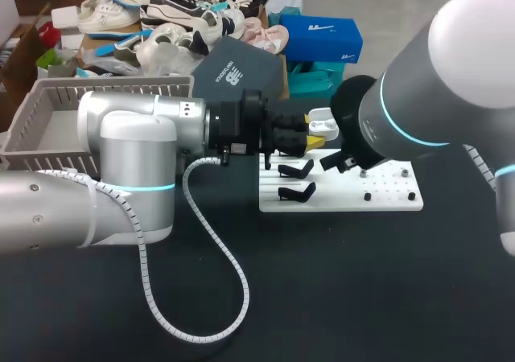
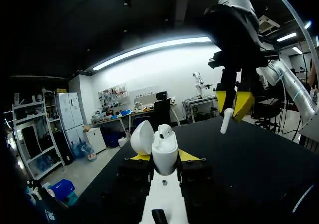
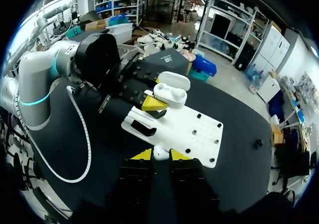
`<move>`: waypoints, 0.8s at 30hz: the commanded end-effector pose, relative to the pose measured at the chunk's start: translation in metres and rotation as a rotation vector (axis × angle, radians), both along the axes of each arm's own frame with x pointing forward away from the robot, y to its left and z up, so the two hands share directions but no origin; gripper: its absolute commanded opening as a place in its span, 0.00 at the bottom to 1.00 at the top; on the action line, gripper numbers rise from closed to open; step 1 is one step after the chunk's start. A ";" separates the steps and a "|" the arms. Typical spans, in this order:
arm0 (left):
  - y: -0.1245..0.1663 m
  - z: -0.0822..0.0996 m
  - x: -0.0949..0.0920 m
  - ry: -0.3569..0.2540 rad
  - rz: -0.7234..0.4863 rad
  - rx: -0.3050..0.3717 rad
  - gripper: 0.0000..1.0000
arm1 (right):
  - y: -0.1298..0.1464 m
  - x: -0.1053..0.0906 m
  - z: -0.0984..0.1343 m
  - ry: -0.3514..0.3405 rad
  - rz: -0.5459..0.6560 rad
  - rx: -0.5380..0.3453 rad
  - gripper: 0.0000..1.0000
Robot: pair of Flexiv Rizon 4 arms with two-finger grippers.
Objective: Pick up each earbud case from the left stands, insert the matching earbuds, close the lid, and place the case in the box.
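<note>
Even light comes from overhead. The dark surface (image 1: 362, 298) looks matt, while the white earbud case (image 2: 164, 154) shines bright and the right arm (image 1: 475, 32) carries soft glare.

Open air separates the right claw (image 2: 233, 103), pinching a small white earbud (image 2: 226, 121), from the open white plastic earbud case (image 2: 164, 149) clamped in the left claw (image 2: 164, 157). Its raised lid (image 2: 141, 137) stands on the side away from the right claw. Black curved stands (image 1: 295, 169) rise from the white plate (image 1: 386, 197) below.

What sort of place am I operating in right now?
Probably a robotics test bench: a black-topped table carrying a white perforated fixture plate with black stands, a grey slatted plastic basket, and the left end effector holding an open white earbud case.
</note>
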State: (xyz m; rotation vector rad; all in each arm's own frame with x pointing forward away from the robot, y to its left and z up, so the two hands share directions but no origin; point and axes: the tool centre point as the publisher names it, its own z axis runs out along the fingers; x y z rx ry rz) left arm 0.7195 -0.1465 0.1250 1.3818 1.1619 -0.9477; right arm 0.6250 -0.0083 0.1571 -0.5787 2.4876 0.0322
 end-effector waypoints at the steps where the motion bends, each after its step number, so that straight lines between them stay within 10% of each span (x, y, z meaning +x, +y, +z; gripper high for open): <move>1: 0.000 0.000 0.000 -0.001 0.002 -0.002 0.00 | 0.007 0.009 0.011 0.008 0.014 -0.011 0.00; 24: 0.000 0.000 0.000 -0.001 0.002 -0.002 0.00 | 0.036 0.046 0.026 0.045 0.122 -0.056 0.00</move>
